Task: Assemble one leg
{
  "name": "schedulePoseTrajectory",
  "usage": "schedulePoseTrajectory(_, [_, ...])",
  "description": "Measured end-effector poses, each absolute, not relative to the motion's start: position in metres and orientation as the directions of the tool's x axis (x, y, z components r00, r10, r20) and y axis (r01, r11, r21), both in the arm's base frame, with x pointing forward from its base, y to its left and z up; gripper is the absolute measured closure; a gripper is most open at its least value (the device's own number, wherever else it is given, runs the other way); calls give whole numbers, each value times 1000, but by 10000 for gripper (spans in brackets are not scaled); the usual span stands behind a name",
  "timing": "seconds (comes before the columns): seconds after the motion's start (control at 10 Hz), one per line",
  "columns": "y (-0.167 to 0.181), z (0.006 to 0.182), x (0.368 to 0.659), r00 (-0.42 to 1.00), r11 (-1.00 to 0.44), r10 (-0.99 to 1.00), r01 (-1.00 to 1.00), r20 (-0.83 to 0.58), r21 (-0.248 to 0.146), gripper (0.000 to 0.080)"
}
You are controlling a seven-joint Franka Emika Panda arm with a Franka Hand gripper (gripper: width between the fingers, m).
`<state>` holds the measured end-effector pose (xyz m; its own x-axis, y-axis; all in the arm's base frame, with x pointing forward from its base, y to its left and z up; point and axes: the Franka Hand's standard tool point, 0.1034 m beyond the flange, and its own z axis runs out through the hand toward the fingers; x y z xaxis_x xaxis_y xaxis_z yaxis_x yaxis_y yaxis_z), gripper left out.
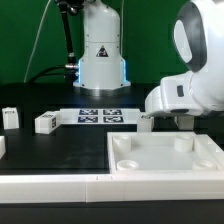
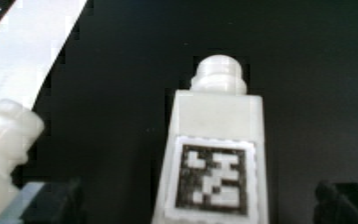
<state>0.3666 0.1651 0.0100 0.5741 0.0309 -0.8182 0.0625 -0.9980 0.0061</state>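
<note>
Wrist view has the two-finger pincer (image 2: 197, 200) standing wide: its dark fingertips (image 2: 48, 200) sit out to either side of the small white plastic cuboid leg (image 2: 217, 140), with a gap at each face. The leg lies flat on the black table (image 2: 105, 60), its square black-and-white marker tag (image 2: 213, 172) facing up and a rounded peg (image 2: 220, 72) on the end away from the pincer. A blurred white shape (image 2: 7, 140), perhaps another part, lies just beside the leg.

From the exterior view, the white arm (image 1: 185, 95) reaches down at that view's right, near the far edge of the large flat white square tray (image 1: 165, 172), whose round corner sockets (image 1: 125, 145) face upward. The marker board (image 1: 100, 115) lies towards the exterior view's left of the arm, and two small white blocks (image 1: 45, 123) stand further left, with open black table between them.
</note>
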Motion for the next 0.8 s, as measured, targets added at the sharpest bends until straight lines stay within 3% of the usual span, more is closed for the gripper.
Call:
schedulePoseTrajectory(0.4, [167, 8, 359, 564, -998, 11, 59, -825, 27, 151])
schedulePoseTrajectory(0.5, [167, 8, 359, 564, -998, 12, 60, -825, 26, 246])
schedulePoseTrajectory(0.6, [167, 8, 359, 564, -998, 12, 60, -825, 26, 395])
schedulePoseTrajectory(0.7, [167, 8, 359, 564, -998, 13, 60, -826, 26, 395])
schedulePoseTrajectory(0.8, [167, 8, 359, 564, -998, 13, 60, -825, 26, 515])
